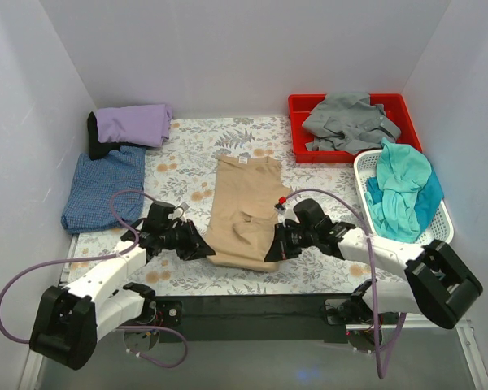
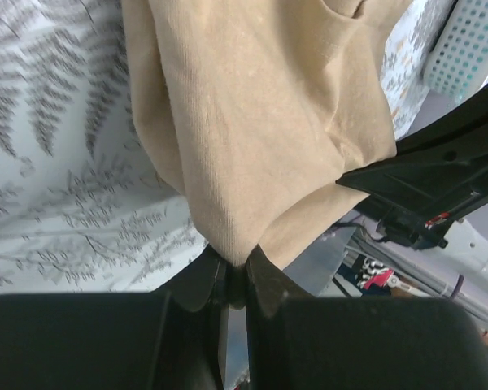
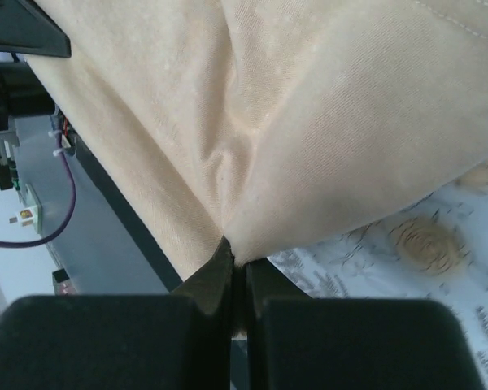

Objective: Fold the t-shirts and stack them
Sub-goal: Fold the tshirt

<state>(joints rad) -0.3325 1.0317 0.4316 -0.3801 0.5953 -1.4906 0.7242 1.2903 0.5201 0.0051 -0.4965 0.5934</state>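
A tan t-shirt point(image 1: 244, 207) lies folded lengthwise in the middle of the table, collar toward the far side. My left gripper point(image 1: 208, 250) is shut on its near left corner, and the tan cloth point(image 2: 252, 122) bunches between the jaws. My right gripper point(image 1: 270, 250) is shut on the near right corner, with tan cloth point(image 3: 309, 122) pinched between its jaws. A folded lavender t-shirt point(image 1: 134, 123) and a folded textured blue t-shirt point(image 1: 106, 187) lie at the far left. A grey t-shirt point(image 1: 350, 122) is crumpled in the red tray. A teal t-shirt point(image 1: 400, 191) is heaped in the white basket.
The red tray point(image 1: 297, 106) stands at the far right, the white basket point(image 1: 362, 166) just in front of it. A black item point(image 1: 98, 142) lies under the lavender shirt. The floral cloth point(image 1: 195, 146) covers the table, and white walls close in three sides.
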